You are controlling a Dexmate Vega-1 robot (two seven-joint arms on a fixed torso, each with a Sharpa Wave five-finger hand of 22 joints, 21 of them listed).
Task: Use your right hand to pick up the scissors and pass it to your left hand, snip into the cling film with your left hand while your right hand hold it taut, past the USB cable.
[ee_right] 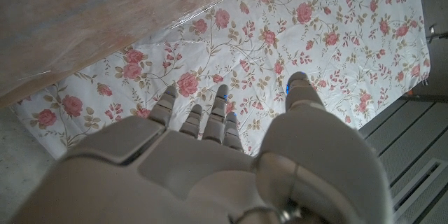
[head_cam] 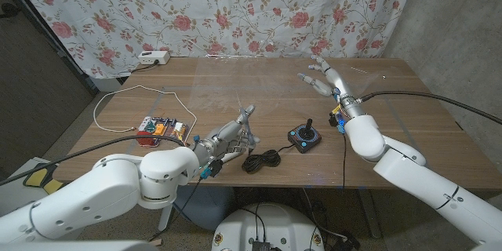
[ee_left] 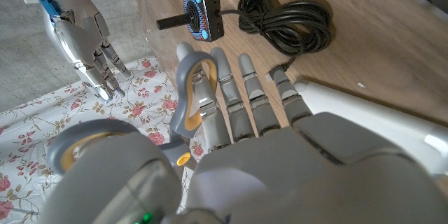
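Note:
My left hand (head_cam: 229,135) hovers near the table's front edge and grips grey scissors with orange-lined handles (head_cam: 226,154). In the left wrist view the handle loops (ee_left: 190,101) sit against its fingers (ee_left: 259,105). The coiled black USB cable (head_cam: 263,159) (ee_left: 287,21) lies just to its right. The clear cling film (ee_right: 105,21) shows as a crinkled sheet over the wood. My right hand (head_cam: 323,78) (ee_left: 84,42) is raised over the far right of the table. Its fingers (ee_right: 203,119) are spread, and floral curtain shows between them and the film's edge.
A black joystick (head_cam: 304,136) (ee_left: 201,15) sits at the end of the black cable. A red and orange circuit board (head_cam: 161,128), a white looped wire (head_cam: 129,90) and a white adapter (head_cam: 153,57) lie at the left. The floral curtain (head_cam: 235,8) hangs behind the table.

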